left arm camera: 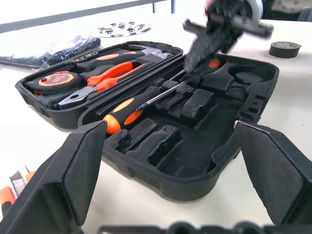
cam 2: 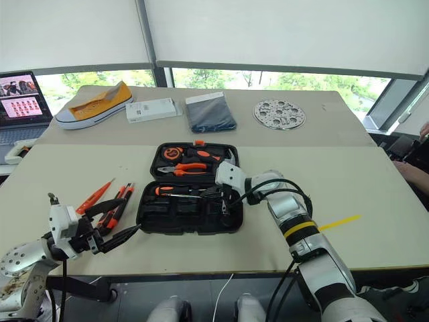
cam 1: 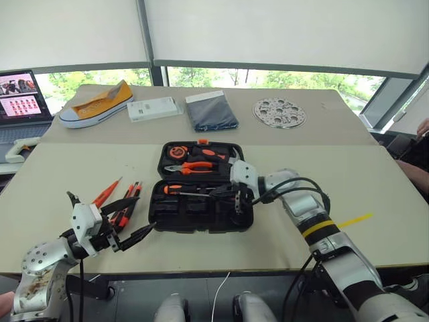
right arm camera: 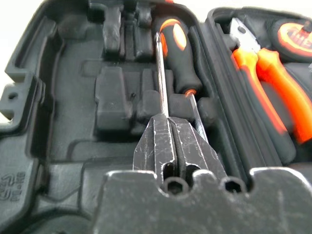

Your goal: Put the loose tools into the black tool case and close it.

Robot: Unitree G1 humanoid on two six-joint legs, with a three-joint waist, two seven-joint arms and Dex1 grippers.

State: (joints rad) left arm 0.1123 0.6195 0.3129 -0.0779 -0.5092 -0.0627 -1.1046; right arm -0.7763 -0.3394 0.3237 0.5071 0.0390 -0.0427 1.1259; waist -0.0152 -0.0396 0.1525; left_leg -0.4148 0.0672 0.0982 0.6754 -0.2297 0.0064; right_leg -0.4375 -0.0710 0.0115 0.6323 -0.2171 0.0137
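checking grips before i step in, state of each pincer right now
left pincer: open, holding nothing
right pincer: shut over the black tool case, no tool between its fingers

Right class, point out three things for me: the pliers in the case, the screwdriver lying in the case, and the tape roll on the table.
pliers (left arm camera: 105, 78), left wrist view, on an orange handle.
screwdriver (left arm camera: 124, 109), left wrist view, on its handle.
tape roll (left arm camera: 285, 48), left wrist view, on its outer wall.

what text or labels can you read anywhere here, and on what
No text can be read for certain.
Moulded marks on the rim of the black tool case: raised characters, too unclear to read.
Tape measure in the case: printed label, blurred.
Laptop screen: picture tiles, any text too small.
White box on the far table: no readable print.
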